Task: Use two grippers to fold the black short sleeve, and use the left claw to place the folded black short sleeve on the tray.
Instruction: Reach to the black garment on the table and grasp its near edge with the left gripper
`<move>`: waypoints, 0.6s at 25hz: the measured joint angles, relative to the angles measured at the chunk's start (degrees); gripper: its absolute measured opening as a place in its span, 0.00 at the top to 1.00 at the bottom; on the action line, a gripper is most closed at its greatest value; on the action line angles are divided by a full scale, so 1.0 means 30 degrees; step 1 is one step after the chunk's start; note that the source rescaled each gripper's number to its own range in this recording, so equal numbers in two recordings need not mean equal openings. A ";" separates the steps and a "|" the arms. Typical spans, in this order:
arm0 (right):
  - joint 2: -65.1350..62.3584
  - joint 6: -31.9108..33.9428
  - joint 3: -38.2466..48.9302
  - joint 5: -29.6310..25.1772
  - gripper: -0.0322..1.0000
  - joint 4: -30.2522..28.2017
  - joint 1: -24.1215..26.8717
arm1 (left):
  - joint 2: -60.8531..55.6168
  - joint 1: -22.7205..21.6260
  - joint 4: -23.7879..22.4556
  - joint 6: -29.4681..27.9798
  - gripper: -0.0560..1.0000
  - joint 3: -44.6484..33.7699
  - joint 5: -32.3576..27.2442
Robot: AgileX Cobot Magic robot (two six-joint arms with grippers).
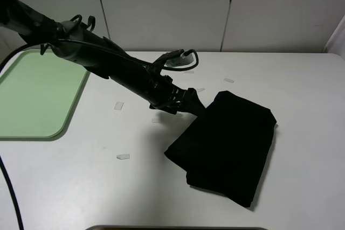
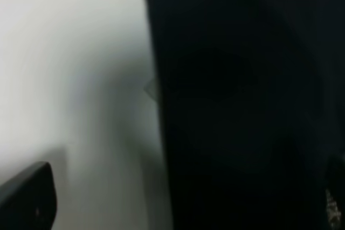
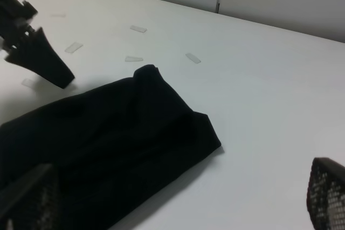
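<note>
- The black short sleeve [image 1: 226, 146] lies folded into a compact rectangle on the white table [image 1: 135, 187], right of centre — well apart from the tray [image 1: 38, 98], which sits at the table's left edge.
- My left gripper [image 1: 195, 104] reaches across the middle, its tip at the near-left edge of the folded shirt; its own camera is filled with blurred black cloth, and the jaws are spread.
- My right gripper [image 3: 178, 208] hovers off the cloth — fingers [image 3: 326, 192] spread wide, holding nothing.
- Small clear tape scraps [image 1: 123, 157] dot the table around the shirt.
</note>
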State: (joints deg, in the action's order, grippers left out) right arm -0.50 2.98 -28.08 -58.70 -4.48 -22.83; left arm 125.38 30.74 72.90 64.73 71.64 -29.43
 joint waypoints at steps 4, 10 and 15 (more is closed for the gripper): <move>0.0000 0.0000 0.0000 0.0000 0.00 0.0000 0.0000 | 0.0063 0.0486 0.0649 0.0000 0.00 0.0016 0.0446; 0.0000 0.0000 0.0000 0.0000 0.00 0.0000 0.0000 | 0.0700 0.0939 0.1511 0.0000 0.00 0.0187 0.0427; 0.0000 0.0000 0.0000 0.0000 0.00 0.0018 0.0000 | 0.1125 0.1505 0.2449 0.0003 0.02 0.0347 0.0311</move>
State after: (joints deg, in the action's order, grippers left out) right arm -0.50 2.98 -28.08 -58.70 -4.43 -22.83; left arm 128.75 35.25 80.25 64.74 72.68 -28.50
